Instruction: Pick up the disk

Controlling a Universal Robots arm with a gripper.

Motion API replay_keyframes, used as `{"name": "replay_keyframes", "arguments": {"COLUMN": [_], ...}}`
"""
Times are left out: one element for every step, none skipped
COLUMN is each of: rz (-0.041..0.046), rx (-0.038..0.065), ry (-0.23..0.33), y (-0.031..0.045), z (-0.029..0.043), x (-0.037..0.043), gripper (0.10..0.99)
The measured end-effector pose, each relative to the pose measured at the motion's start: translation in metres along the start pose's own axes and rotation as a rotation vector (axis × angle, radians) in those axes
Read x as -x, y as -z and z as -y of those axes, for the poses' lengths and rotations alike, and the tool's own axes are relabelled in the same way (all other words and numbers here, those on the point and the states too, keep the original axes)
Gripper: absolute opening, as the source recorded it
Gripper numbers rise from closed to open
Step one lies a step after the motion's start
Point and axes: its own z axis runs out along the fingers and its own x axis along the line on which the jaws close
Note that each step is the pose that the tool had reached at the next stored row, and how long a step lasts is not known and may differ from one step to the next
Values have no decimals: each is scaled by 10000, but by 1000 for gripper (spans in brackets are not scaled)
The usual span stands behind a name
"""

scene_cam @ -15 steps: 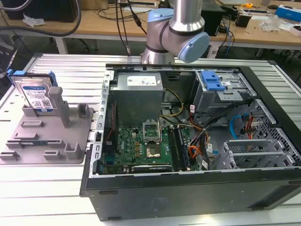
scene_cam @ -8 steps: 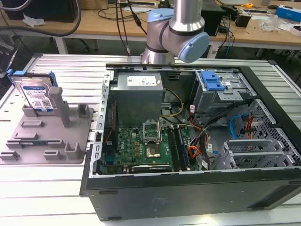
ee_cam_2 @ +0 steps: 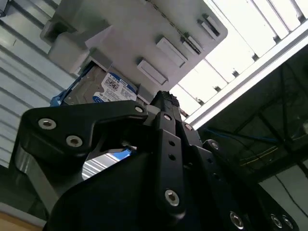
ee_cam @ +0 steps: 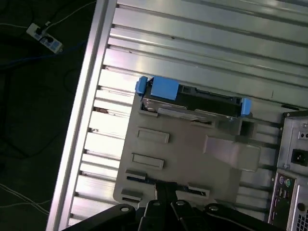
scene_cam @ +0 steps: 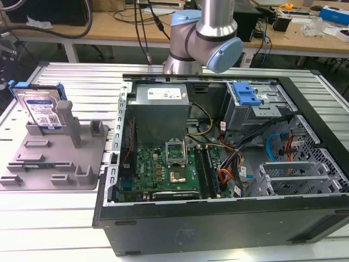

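Hard drive (ee_cam: pixel 197 102) stands on edge in the grey tray (ee_cam: pixel 187 166), ahead of the gripper (ee_cam: pixel 164 186) and apart from it. The gripper is closed on nothing.

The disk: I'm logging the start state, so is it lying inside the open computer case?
No, in the exterior view the disk stands on edge in the grey tray, outside the computer case.

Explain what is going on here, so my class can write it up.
A robot arm is set to pick up the disk. The disk stands on edge in a tray beside an open PC case, untouched. In the first wrist view the gripper points toward the tray, apart from the disk.
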Motion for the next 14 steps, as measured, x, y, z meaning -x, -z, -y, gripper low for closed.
{"name": "replay_keyframes", "arguments": {"rz": [-14,-21,-28,-39,-61,-72,-86,-95,-102,-114,-126,-141,-150,-166], "rx": [0,0,-1,0,-1,-1,-1,-2,-2,-2,-2,-1,-2,-2], "ry": [381,572,745,1029,1617,1895,2233,2477,2673,2967,3299,3693,3937,4340], "y": [-1,-1,-1,-2,-4,-4,-5,-5,-5,-6,-6,-7,-8,-9], "z": [0,0,0,0,0,0,0,0,0,0,0,1,0,0], "x": [0,0,0,0,0,0,0,0,0,0,0,0,0,0], "gripper": [106,106,106,106,106,106,169,235,235,298,416,478,541,541]}}
